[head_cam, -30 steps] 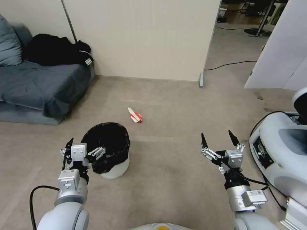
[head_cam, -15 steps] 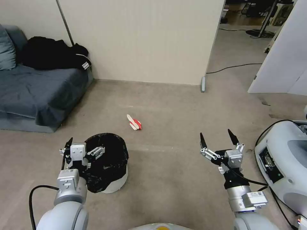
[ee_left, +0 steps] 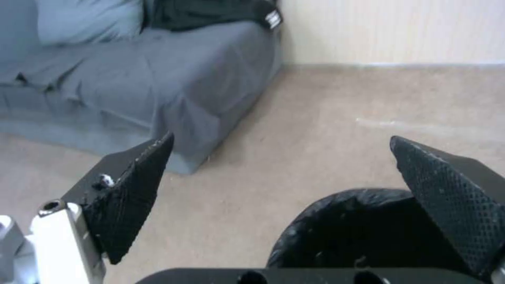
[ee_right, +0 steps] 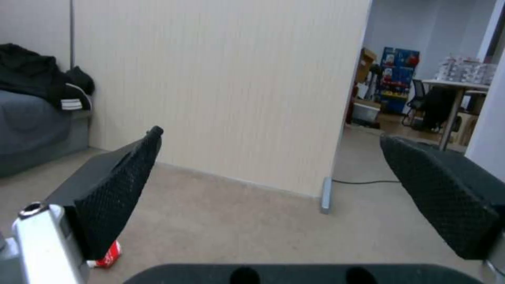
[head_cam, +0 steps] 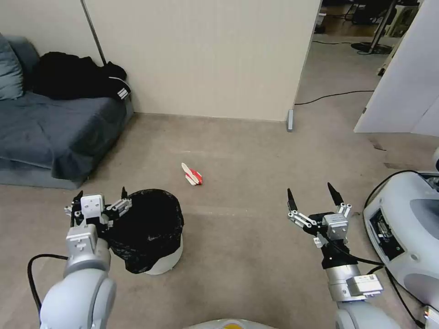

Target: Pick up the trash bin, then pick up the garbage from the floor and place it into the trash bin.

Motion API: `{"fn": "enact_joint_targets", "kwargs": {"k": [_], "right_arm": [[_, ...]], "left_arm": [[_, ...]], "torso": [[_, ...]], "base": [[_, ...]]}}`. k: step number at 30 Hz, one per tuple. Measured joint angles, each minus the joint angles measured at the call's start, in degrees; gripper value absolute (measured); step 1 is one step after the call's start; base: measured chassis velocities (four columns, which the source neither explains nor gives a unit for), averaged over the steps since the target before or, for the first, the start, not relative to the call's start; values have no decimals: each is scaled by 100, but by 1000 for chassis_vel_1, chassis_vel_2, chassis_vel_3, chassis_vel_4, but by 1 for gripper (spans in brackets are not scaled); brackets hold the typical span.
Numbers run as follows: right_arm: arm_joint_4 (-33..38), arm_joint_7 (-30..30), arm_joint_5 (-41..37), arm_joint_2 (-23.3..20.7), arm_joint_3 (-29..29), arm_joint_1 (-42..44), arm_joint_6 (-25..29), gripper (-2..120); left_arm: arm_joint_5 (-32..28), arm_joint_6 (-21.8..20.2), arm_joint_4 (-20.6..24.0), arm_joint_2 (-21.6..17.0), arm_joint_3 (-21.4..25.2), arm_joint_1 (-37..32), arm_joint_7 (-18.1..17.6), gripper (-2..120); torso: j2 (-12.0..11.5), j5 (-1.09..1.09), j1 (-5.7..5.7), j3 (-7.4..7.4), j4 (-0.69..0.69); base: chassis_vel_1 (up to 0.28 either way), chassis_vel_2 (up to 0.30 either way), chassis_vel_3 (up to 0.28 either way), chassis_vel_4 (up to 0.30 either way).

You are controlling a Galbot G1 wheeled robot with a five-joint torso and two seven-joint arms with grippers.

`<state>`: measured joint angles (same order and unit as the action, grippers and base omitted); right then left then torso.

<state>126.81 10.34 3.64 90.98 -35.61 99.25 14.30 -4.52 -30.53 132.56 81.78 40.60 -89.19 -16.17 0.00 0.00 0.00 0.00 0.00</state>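
While the bin (head_cam: pixel 151 230) stood on the floor, the left end effector (head_cam: pixel 98 201) hung released at its rim; closing off-centre risked pinching only liner. The right end effector (head_cam: pixel 314 197) waited, spread.

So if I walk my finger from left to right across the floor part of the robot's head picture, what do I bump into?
Sofa → left tool → trash bin → red-and-white packet → right tool → white machine.
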Motion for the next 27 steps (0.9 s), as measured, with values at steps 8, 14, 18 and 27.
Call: {"fn": "enact_joint_targets", "kwargs": {"k": [8,14,18,27], "right_arm": [[-21,34,36,-18,-29,37,19,100],[-60,74,92,-4,-17,57,47,100],[-62,90,95,-8,-17,50,47,100],[-109,127,98,-17,-28,43,59,100]], "left_arm": [[-482,-329,-560,-129,14,321,-289,100],[-622,-486,-1010,-98,20,430,-306,99],[-730,-592,-1129,-94,18,438,-302,99],[-810,-1125,-1364,-104,66,466,-227,98]], "torso": [[0,-1,0,0,0],[0,-1,0,0,0],[0,-1,0,0,0],[0,0,0,0,0]], "base": [[0,0,0,0],[0,0,0,0],[0,0,0,0],[0,0,0,0]]}}
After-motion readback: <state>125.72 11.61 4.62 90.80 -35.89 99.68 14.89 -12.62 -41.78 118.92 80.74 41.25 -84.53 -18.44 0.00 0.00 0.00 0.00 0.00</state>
